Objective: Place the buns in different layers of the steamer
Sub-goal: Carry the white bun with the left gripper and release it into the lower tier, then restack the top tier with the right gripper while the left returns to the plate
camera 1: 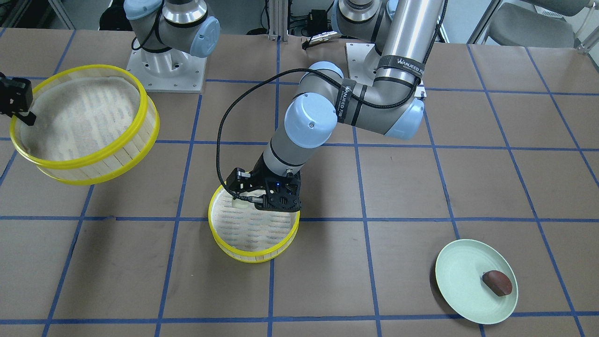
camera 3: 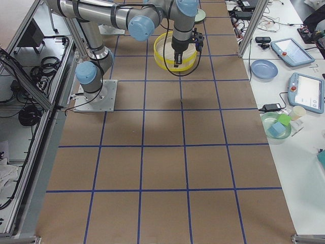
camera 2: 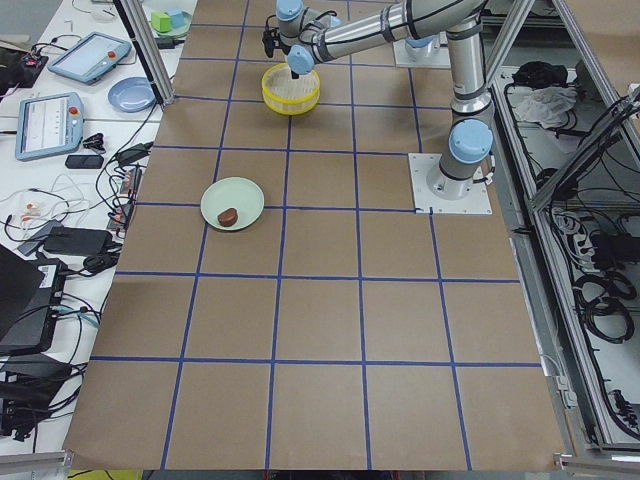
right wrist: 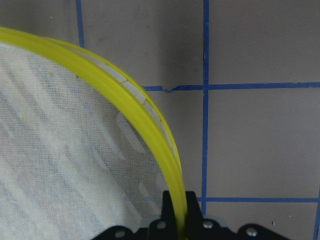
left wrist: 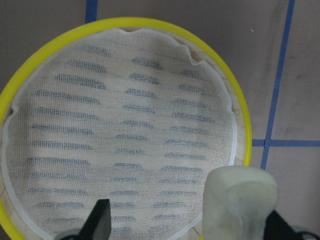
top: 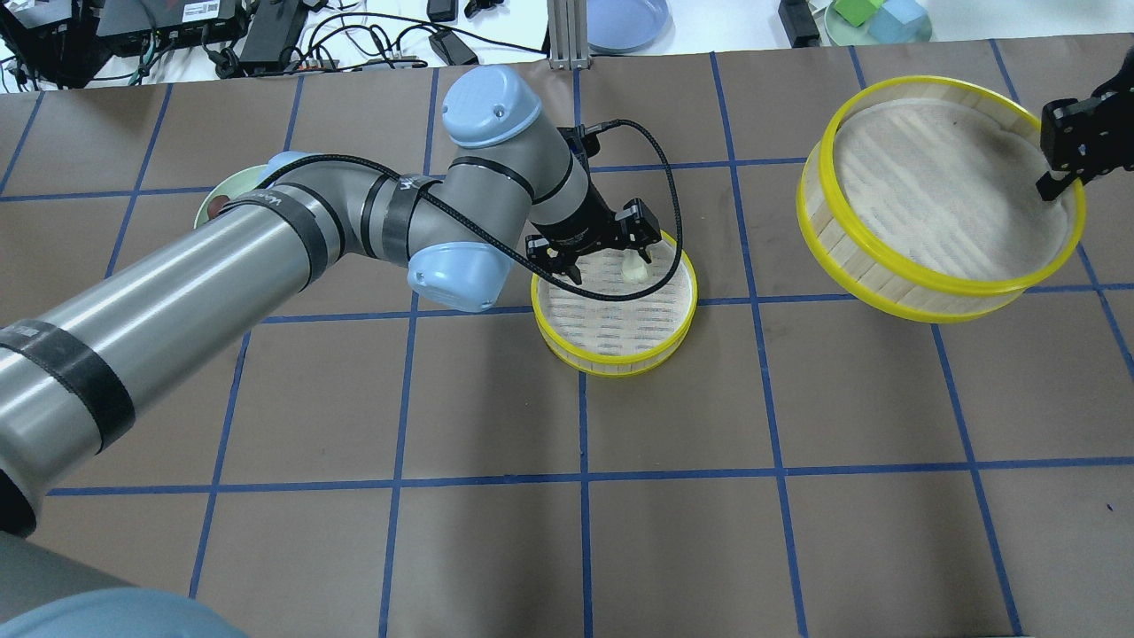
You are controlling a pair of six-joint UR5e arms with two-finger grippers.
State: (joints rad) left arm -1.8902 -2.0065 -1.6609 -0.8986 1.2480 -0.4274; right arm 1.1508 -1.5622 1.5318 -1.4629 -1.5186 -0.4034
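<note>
Cream-white bun (left wrist: 242,197): in the air above the centre steamer tray (left wrist: 125,22), over its edge, against one finger of the left claw (top: 602,264), whose jaws stand spread wide, the other finger well apart from it. Second steamer tray (top: 948,177): tilted, its yellow rim pinched by the closed right claw (right wrist: 183,212). Reddish-brown bun (camera 1: 497,282): on a pale green plate (camera 1: 461,276), well apart on the tabletop (camera 1: 398,187).
</note>
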